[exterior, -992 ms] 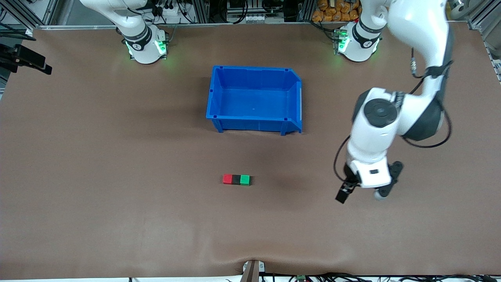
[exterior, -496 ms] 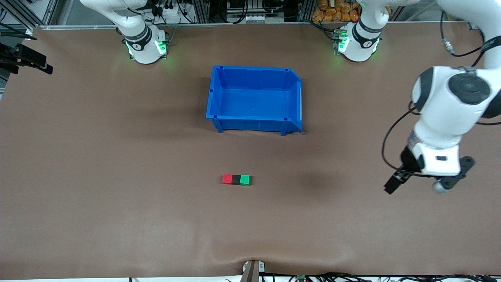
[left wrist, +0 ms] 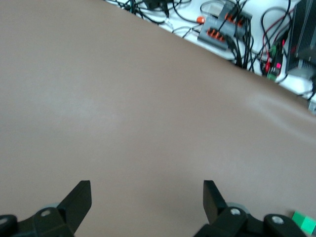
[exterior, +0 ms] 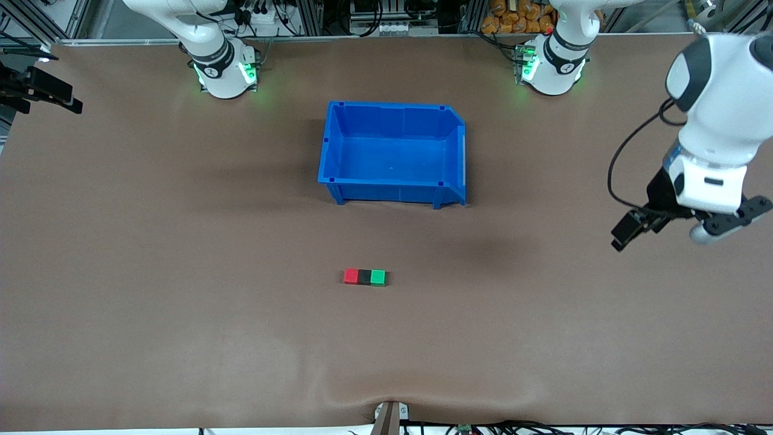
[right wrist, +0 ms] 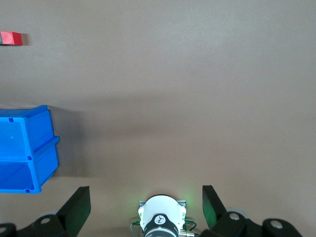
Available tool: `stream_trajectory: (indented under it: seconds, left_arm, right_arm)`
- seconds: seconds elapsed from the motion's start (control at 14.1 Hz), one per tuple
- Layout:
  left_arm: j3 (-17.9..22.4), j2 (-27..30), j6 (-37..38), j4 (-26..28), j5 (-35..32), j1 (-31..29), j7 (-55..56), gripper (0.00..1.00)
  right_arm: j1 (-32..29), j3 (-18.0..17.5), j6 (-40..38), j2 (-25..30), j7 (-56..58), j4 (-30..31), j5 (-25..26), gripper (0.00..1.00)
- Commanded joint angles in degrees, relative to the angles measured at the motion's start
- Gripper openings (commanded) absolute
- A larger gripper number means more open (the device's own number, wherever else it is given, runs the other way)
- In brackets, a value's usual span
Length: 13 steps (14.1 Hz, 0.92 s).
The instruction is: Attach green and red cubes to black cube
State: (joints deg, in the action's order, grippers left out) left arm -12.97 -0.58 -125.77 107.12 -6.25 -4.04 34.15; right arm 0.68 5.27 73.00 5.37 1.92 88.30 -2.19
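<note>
The red cube [exterior: 351, 277], black cube [exterior: 364, 277] and green cube [exterior: 378, 277] lie joined in a row on the table, the black one in the middle. My left gripper [exterior: 631, 229] hangs open and empty over bare table toward the left arm's end, well away from the row. Its wrist view [left wrist: 147, 190] shows bare mat between the fingers and a corner of the green cube [left wrist: 303, 222] at the edge. My right gripper [right wrist: 145, 197] is open and empty, waiting high over its own base. Its view shows the red cube [right wrist: 11, 38].
A blue open bin [exterior: 392, 190] stands farther from the front camera than the cube row, between the two arm bases; it also shows in the right wrist view [right wrist: 24, 148]. Cables and power strips [left wrist: 224, 29] lie off the table's edge.
My left arm has swung away from the cube row toward its own end of the table and back toward its base, gripper open. The cubes and the right arm have not moved.
</note>
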Motion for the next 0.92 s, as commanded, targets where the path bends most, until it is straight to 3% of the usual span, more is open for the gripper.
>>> stream_trajectory:
  seconds: [0.0, 0.21, 0.35, 0.57, 0.85]
  left_arm:
    - [0.65, 3.39, 4.20, 2.13, 2.11, 2.00, -7.14, 1.00]
    - [10.12, 3.48, 13.50, 1.78, 2.21, 10.16, -18.19, 1.00]
    - [13.39, 3.48, 19.22, 1.52, 2.21, 12.55, -28.03, 1.00]
    - [14.20, 3.04, 25.46, -0.14, 2.29, 12.56, -36.51, 1.00]
    - [14.20, 2.69, 26.28, -6.46, 5.45, 12.21, -35.30, 1.00]
  right_arm:
    - [-0.15, -0.08, 1.10, 2.19, 0.90, 2.32, -0.18, 1.00]
    - [-0.33, -0.08, 0.83, 1.83, 0.90, 1.88, -0.18, 1.00]
    - [-0.59, -0.08, 0.66, 1.66, 0.90, 1.62, -0.18, 1.00]
    - [-0.77, -0.17, 0.57, 1.66, 0.90, 1.44, -0.27, 1.00]
    - [1.25, 0.71, 1.01, 2.45, 0.90, 2.05, -0.18, 1.00]
